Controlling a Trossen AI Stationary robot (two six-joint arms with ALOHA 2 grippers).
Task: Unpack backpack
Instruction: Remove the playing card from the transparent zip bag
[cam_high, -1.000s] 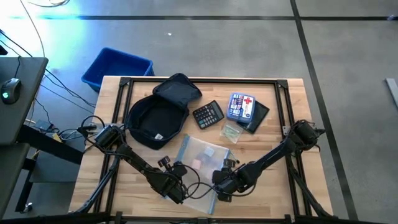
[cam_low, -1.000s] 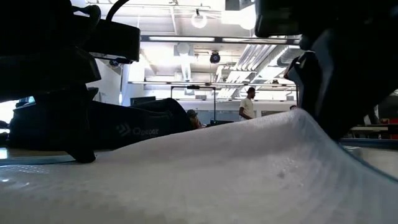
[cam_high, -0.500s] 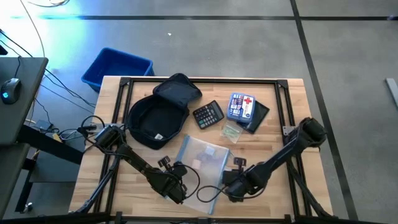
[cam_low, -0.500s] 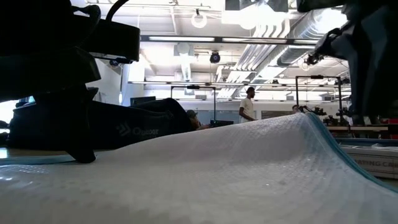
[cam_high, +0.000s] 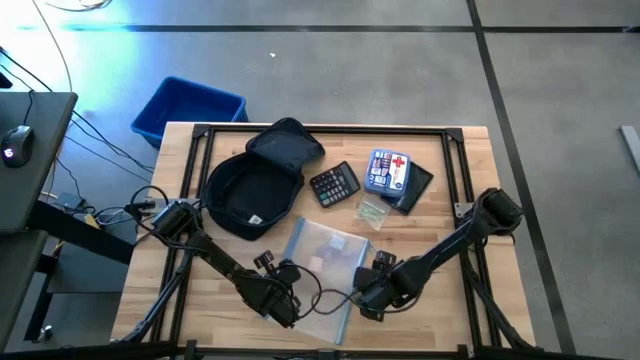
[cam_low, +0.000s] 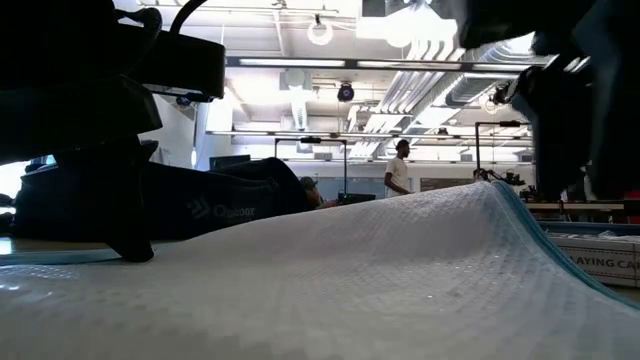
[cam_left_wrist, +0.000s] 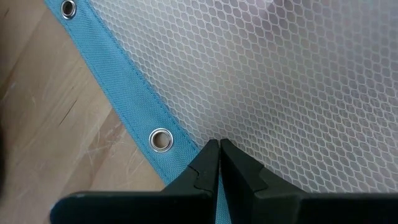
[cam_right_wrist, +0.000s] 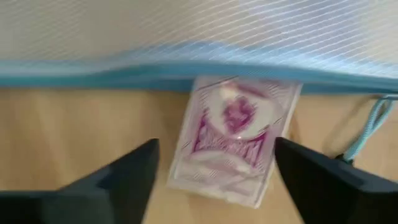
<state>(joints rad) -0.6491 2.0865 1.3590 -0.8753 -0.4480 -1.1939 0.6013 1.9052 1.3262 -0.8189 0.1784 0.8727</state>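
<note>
The dark navy backpack (cam_high: 250, 185) lies unzipped at the table's far left, its lid flipped back; it also shows in the low view (cam_low: 230, 200). Near the front edge lies a clear mesh pouch (cam_high: 325, 262) with blue trim (cam_left_wrist: 134, 93). My left gripper (cam_high: 285, 305) is shut on the pouch's near left part. My right gripper (cam_right_wrist: 221, 186) hangs open at the pouch's right edge, above a small pink-printed packet (cam_right_wrist: 227, 140). The packet lies on the wood, its far end at the pouch's blue edge (cam_right_wrist: 186, 68). The fingers stand either side of it, clear of it. My left gripper sets its shut fingertips (cam_left_wrist: 217, 155) on the pouch's mesh face, right beside the blue trim with its metal eyelets (cam_left_wrist: 160, 139). It comes steeply from above. The pouch lies flat on the table there. Whether a layer is caught between the tips, I cannot tell.
A calculator (cam_high: 335, 184), a blue first-aid kit (cam_high: 388, 170) on a dark flat thing and a small pale bag (cam_high: 372, 212) lie at the far middle and right. A blue bin (cam_high: 188, 108) stands on the floor beyond the far left corner. The pouch's right side bulges up (cam_low: 480, 200).
My right gripper has risen off the pouch's right edge and shifted a little toward the table's right edge, then part of the way back. The pouch stays where it was, its right side still raised. My left gripper has kept still.
</note>
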